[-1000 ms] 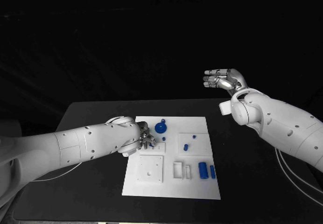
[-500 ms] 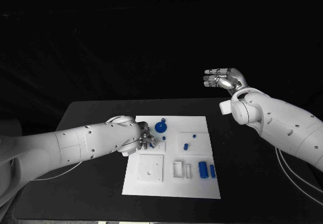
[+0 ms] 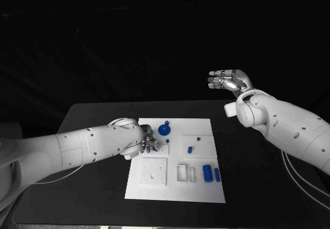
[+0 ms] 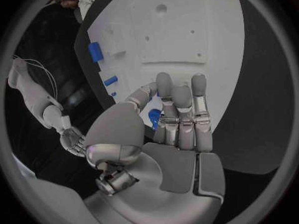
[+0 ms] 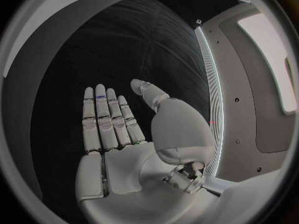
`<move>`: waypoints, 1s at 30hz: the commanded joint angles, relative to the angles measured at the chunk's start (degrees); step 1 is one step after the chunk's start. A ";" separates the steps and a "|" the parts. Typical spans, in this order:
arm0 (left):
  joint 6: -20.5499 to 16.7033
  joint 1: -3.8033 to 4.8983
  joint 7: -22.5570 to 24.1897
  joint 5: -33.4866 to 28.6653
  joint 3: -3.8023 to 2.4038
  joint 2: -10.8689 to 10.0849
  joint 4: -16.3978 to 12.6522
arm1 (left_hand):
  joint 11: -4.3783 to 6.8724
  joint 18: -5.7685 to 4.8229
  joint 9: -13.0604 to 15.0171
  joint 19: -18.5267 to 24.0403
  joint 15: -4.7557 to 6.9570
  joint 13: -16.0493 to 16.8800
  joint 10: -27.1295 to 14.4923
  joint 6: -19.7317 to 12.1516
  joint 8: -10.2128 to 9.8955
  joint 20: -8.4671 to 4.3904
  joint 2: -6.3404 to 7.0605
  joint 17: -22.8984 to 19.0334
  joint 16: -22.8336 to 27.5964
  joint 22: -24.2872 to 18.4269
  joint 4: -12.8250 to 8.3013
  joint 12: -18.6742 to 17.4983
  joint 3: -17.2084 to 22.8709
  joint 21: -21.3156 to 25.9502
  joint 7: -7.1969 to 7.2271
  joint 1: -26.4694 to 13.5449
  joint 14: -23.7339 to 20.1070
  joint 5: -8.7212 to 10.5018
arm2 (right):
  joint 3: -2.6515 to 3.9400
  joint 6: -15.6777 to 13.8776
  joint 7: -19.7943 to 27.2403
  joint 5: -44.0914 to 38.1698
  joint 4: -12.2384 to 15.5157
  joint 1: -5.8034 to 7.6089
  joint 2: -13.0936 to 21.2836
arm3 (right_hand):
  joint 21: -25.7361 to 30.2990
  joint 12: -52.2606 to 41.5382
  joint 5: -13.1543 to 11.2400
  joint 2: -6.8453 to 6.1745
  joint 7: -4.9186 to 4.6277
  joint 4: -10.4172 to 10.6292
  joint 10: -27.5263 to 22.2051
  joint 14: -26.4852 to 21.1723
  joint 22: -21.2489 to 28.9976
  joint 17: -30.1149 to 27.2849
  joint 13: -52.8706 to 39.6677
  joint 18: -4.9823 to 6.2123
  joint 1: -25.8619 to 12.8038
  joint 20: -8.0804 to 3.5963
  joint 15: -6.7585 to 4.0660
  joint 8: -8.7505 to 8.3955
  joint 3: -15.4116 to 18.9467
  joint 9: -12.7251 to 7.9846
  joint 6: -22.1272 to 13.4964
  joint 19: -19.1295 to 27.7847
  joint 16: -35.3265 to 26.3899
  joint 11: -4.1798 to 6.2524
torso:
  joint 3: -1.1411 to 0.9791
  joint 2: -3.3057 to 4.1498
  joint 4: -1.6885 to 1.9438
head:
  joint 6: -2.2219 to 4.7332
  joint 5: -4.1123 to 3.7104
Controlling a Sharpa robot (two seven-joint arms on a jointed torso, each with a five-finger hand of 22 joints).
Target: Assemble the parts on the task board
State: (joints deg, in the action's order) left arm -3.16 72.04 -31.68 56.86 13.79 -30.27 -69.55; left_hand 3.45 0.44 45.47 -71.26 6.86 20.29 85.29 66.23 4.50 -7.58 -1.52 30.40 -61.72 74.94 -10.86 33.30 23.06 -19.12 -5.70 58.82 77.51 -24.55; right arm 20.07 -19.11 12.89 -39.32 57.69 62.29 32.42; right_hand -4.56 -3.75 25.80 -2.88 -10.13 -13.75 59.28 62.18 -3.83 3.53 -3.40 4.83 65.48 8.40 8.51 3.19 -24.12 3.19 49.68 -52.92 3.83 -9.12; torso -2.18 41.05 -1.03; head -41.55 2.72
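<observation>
Barely shifting against the earlier frames: still hovering low over the upper left of the task board [image 3: 201, 129], left hand [image 3: 146, 143] pinching a small blue part [image 4: 154, 117] between thumb and fingers, so probably lining up an insertion, not yet seating it. Lying beside the blue knob [image 3: 164, 130], with the held part mostly hidden, making its long axis and pointing impossible to judge. Resting lower right on the board, blue cylinder [image 3: 207, 173] lying with long axis running toward and away from the robot. Idling well above the table, right hand [image 3: 229, 81] holding nothing, fingers loosely apart.
</observation>
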 commanded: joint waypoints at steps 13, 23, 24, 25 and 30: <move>0.88 -0.29 0.32 1.10 -0.02 0.38 0.50 | 1.47 -0.31 0.26 -0.38 0.05 0.27 1.51 14.66 0.25 -0.03 -1.40 0.06 -0.68 0.86 0.26 0.47 -0.22 0.58 8.50 0.57 0.04 1.18 | 0.03 0.79 0.28 -0.57 -0.02 0.01 -0.16 | -0.15 0.19 0.34 -0.65 0.03 -0.38 -0.30 -0.47 -0.04 -0.07 0.07 -0.17 0.10 0.21 0.11 0.01 -0.10 0.02 -0.31 0.28 -0.20 -0.07 | 0.10 0.05 -0.07 | -0.05 -0.13; 2.43 -0.41 0.34 1.07 -0.02 0.39 0.65 | 1.46 -0.29 0.39 -0.43 0.05 0.41 1.50 14.71 0.25 0.01 -1.56 0.06 -0.86 0.88 0.46 0.56 -0.52 0.73 8.52 0.59 -0.07 1.99 | 0.03 0.91 0.26 -0.62 -0.01 0.01 -0.17 | -0.15 0.19 0.34 -0.65 0.03 -0.38 -0.30 -0.47 -0.04 -0.07 0.07 -0.17 0.10 0.21 0.11 0.01 -0.10 0.02 -0.31 0.28 -0.20 -0.07 | 0.05 0.04 0.01 | -0.30 -0.17; 2.69 -0.41 0.34 1.04 -0.02 0.39 0.61 | 1.47 -0.31 0.41 -0.43 0.03 0.44 1.50 14.74 0.26 0.01 -1.60 0.06 -0.89 0.87 0.51 0.59 -0.58 0.77 8.53 0.63 -0.08 2.16 | 0.03 0.92 0.26 -0.62 -0.02 0.01 -0.17 | -0.15 0.19 0.34 -0.65 0.03 -0.38 -0.30 -0.47 -0.04 -0.07 0.07 -0.17 0.10 0.21 0.11 0.01 -0.10 0.02 -0.31 0.28 -0.20 -0.07 | 0.07 0.04 -0.01 | -0.31 -0.13; 2.88 -0.42 0.35 1.02 -0.02 0.39 0.58 | 1.46 -0.32 0.42 -0.43 0.03 0.46 1.51 14.74 0.25 0.01 -1.64 0.06 -0.90 0.87 0.57 0.60 -0.61 0.78 8.53 0.59 -0.08 2.25 | 0.03 0.93 0.26 -0.63 -0.02 0.01 -0.18 | -0.15 0.19 0.34 -0.65 0.03 -0.38 -0.30 -0.47 -0.04 -0.07 0.07 -0.17 0.10 0.21 0.11 0.01 -0.10 0.02 -0.31 0.28 -0.20 -0.07 | 0.06 0.03 -0.03 | -0.29 -0.12; 3.13 -0.43 0.40 0.96 -0.02 0.42 0.55 | 1.44 -0.36 0.47 -0.45 0.02 0.51 1.50 14.74 0.24 0.02 -1.76 0.04 -0.96 0.88 0.71 0.59 -0.78 0.87 8.53 0.67 -0.11 2.68 | 0.03 0.95 0.26 -0.64 -0.06 0.01 -0.18 | -0.15 0.19 0.34 -0.65 0.03 -0.38 -0.30 -0.47 -0.04 -0.07 0.07 -0.17 0.10 0.21 0.11 0.01 -0.10 0.02 -0.31 0.28 -0.20 -0.07 | -0.01 0.02 0.01 | -0.24 -0.17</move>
State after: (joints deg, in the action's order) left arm -1.96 71.71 -31.68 57.69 13.74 -29.99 -68.85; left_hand 3.45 0.44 45.65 -71.25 6.83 20.73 85.29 66.27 4.49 -7.58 -2.22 30.40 -62.30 74.92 -10.32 33.72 22.36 -18.45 -5.67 59.07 77.51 -21.99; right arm 20.07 -18.99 12.83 -39.42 57.62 62.29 32.29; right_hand -4.56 -3.75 25.80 -2.88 -10.13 -13.75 59.28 61.98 -3.83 3.53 -3.40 4.83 65.48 8.40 8.71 3.19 -24.12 3.19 49.68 -52.92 3.83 -9.12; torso -2.13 41.08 -1.02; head -41.82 2.59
